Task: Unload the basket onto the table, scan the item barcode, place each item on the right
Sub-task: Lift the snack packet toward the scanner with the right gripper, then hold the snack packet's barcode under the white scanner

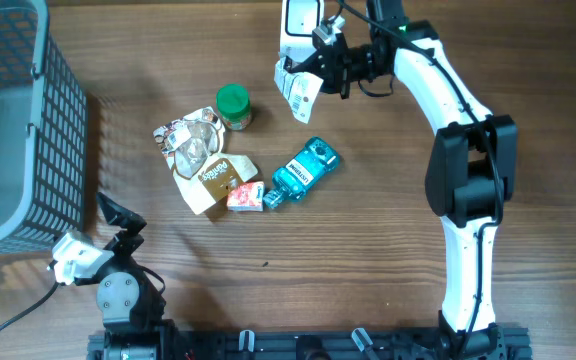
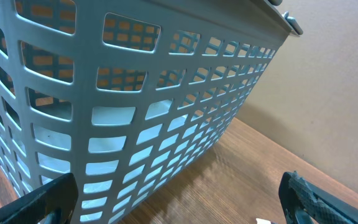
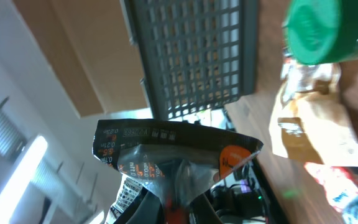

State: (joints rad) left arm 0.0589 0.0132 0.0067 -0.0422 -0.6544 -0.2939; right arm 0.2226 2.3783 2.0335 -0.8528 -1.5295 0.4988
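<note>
My right gripper (image 1: 322,68) is shut on a crumpled dark foil packet (image 3: 166,155) with orange print. It holds the packet above the table at the back. In the overhead view the packet's white barcode label (image 1: 296,93) hangs just below my right gripper's white camera housing. In the right wrist view the packet fills the space between the fingers and hides their tips; that gripper (image 3: 176,208) sits at the bottom edge. My left gripper (image 1: 120,214) is raised at the front left, open and empty, its fingers (image 2: 42,202) spread wide and facing the basket.
A grey mesh basket (image 1: 8,120) stands at the far left. Mid-table lie a green-lidded jar (image 1: 233,106), a clear crumpled wrapper (image 1: 190,141), a brown pouch (image 1: 213,181), a small red-and-white pack (image 1: 245,197) and a blue bottle (image 1: 304,171).
</note>
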